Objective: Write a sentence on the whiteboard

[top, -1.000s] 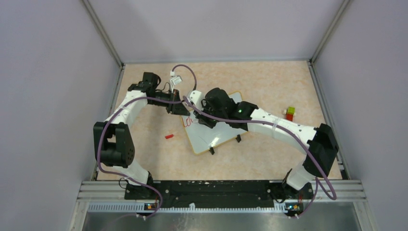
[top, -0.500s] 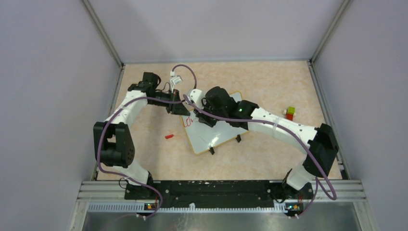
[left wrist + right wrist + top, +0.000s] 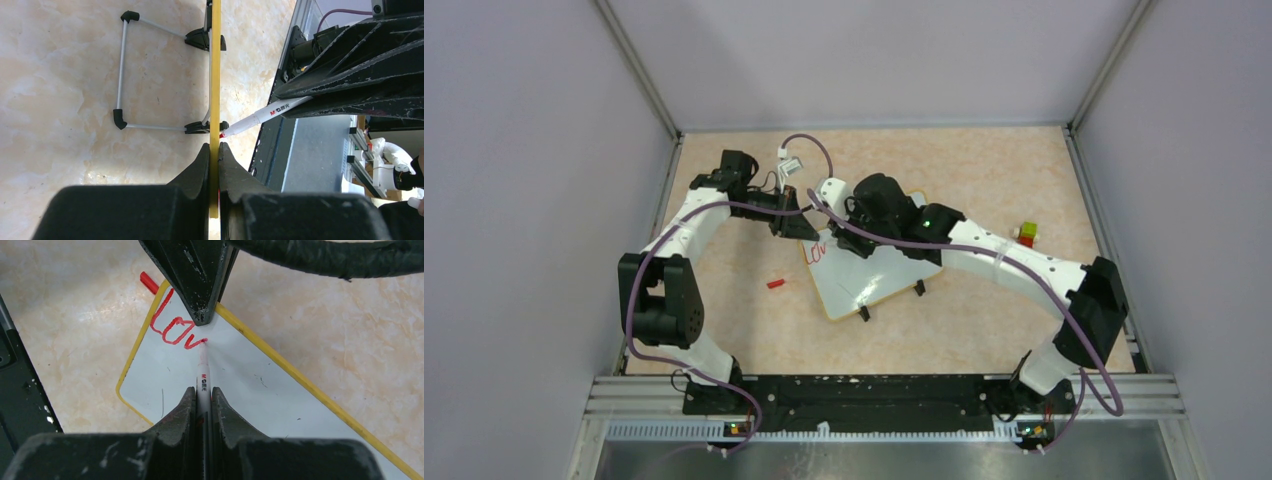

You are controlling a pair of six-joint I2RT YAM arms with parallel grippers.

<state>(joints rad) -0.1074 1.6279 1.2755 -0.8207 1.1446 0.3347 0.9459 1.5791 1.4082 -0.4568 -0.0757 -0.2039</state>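
The whiteboard (image 3: 874, 278), white with a yellow rim (image 3: 215, 85) (image 3: 300, 382), stands tilted on black clip feet (image 3: 863, 313) at mid-table. My left gripper (image 3: 809, 228) (image 3: 214, 152) is shut on its far-left rim. My right gripper (image 3: 842, 240) (image 3: 202, 395) is shut on a white marker (image 3: 203, 374) (image 3: 260, 116), its red tip touching the board. The sentence (image 3: 175, 327) (image 3: 816, 251) reads "Lov" in red by the board's left corner.
A red marker cap (image 3: 775, 283) lies on the table left of the board; it also shows in the right wrist view (image 3: 149, 282). A small red, green and yellow block (image 3: 1027, 235) sits at the right. A white connector (image 3: 788, 160) hangs on the left gripper's camera cable.
My right gripper has moved slightly up along the board with the marker, and the red writing looks about the same. The left gripper has held still.
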